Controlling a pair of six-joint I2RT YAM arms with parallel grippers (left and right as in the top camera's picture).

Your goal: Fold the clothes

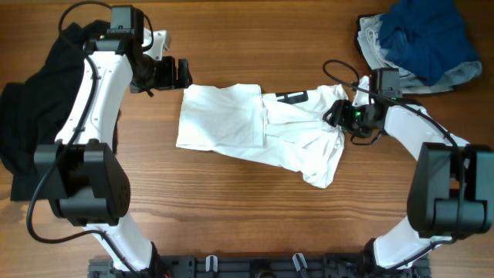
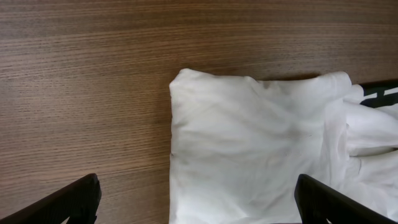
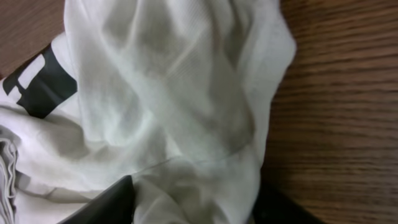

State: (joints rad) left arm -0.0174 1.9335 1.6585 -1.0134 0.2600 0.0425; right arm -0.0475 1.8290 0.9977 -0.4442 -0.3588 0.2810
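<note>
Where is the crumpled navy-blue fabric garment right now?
In the overhead view, the navy-blue fabric garment sits at the table's far right corner, heaped on a pale-denim garment, just beyond the right gripper.

Left end effector [image 1: 184, 73] agape; right end effector [image 1: 335, 116] low.

White garment [image 1: 255, 127]: mid bench [image 1: 231, 224], lying flat. Its left part is folded into a neat smooth panel; the right part is rumpled and bunched, with a loose flap trailing toward the near edge. Black block lettering [image 1: 292, 97] shows at its far edge. Black garment [image 1: 31, 116]: crumpled heap, bench's left edge. Navy-blue garment [image 1: 428, 38]: crumpled at the far right corner, lying on top of the pale-denim garment [image 1: 374, 42].
</note>
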